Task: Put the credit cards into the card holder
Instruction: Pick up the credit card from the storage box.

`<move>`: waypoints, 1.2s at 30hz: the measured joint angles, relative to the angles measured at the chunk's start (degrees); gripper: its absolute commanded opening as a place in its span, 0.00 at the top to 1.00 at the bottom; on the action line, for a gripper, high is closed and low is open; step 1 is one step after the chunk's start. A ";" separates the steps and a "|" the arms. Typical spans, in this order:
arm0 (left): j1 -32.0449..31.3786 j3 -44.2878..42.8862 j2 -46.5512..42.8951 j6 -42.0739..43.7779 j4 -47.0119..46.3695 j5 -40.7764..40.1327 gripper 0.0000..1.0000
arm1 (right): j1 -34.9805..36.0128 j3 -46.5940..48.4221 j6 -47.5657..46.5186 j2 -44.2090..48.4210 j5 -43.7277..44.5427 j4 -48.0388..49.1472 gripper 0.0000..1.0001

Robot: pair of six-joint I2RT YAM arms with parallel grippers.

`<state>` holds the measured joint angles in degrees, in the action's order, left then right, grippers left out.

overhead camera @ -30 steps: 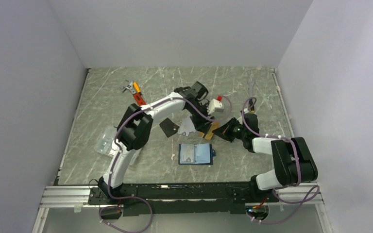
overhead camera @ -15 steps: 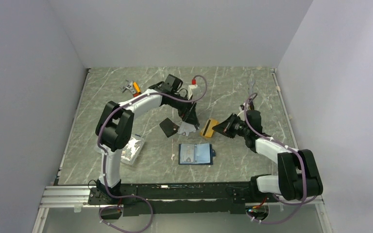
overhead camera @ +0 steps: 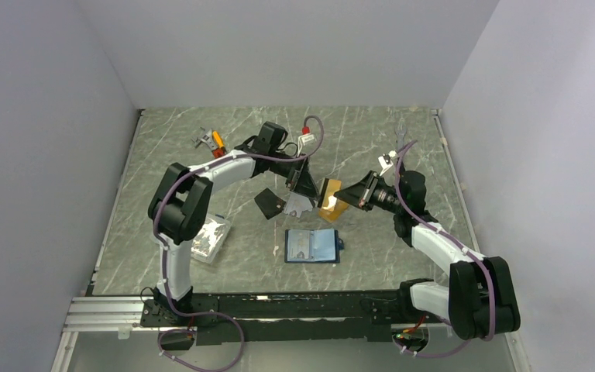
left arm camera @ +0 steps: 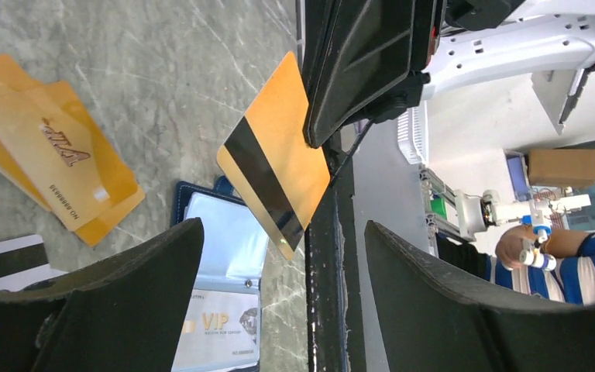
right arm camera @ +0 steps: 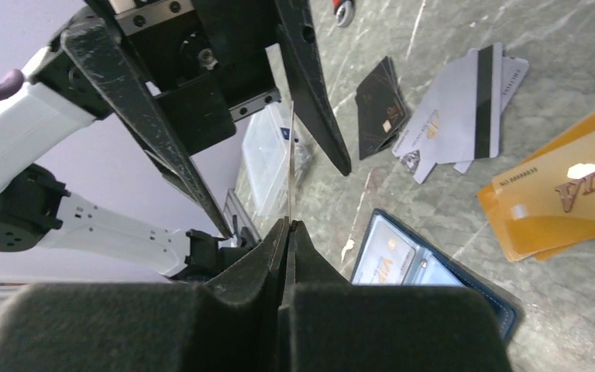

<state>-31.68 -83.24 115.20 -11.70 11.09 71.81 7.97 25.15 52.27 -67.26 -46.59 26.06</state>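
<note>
My right gripper (right arm camera: 288, 226) is shut on an orange-gold credit card with a black stripe (left arm camera: 275, 167), held off the table and seen edge-on (right arm camera: 288, 167) in the right wrist view. My left gripper (left arm camera: 279, 298) stands open, one finger on each side of that card without touching it. The navy card holder (overhead camera: 312, 246) lies open below them with a VIP card in one pocket (left arm camera: 217, 325). On the table lie a black card (overhead camera: 269, 203), silver-white striped cards (right arm camera: 465, 108) and more gold cards (left arm camera: 46, 155).
A clear plastic box of small parts (overhead camera: 211, 236) sits at the left. At the back lie an orange-handled tool (overhead camera: 215, 139) and a metal wrench (overhead camera: 403, 139). White walls close in the marble table (overhead camera: 170, 178) on three sides.
My right gripper has lifted the orange-gold card off the table. My left gripper has opened and swung round to straddle that card.
</note>
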 measured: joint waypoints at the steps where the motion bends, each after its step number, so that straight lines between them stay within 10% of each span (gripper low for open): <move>1: 0.00 0.52 -0.09 -1.05 -1.38 0.68 0.19 | 0.00 0.00 0.42 0.00 -0.52 0.74 1.00; 21: 0.11 8.94 -0.72 -28.09 -34.99 7.98 1.00 | 3.61 0.66 1.22 -0.55 -2.03 4.48 1.00; 27: 0.33 9.99 -0.72 -37.81 -46.29 9.38 1.00 | 3.85 1.01 1.92 -0.11 -2.69 6.80 0.78; 36: 0.44 10.29 -0.72 -47.82 -58.71 10.78 0.95 | 5.05 1.01 4.94 -0.55 -3.41 13.05 0.77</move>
<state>-31.24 -72.95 114.48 -59.53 -47.62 82.59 13.02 26.15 57.21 -67.81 -50.00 39.11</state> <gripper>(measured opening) 0.032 0.233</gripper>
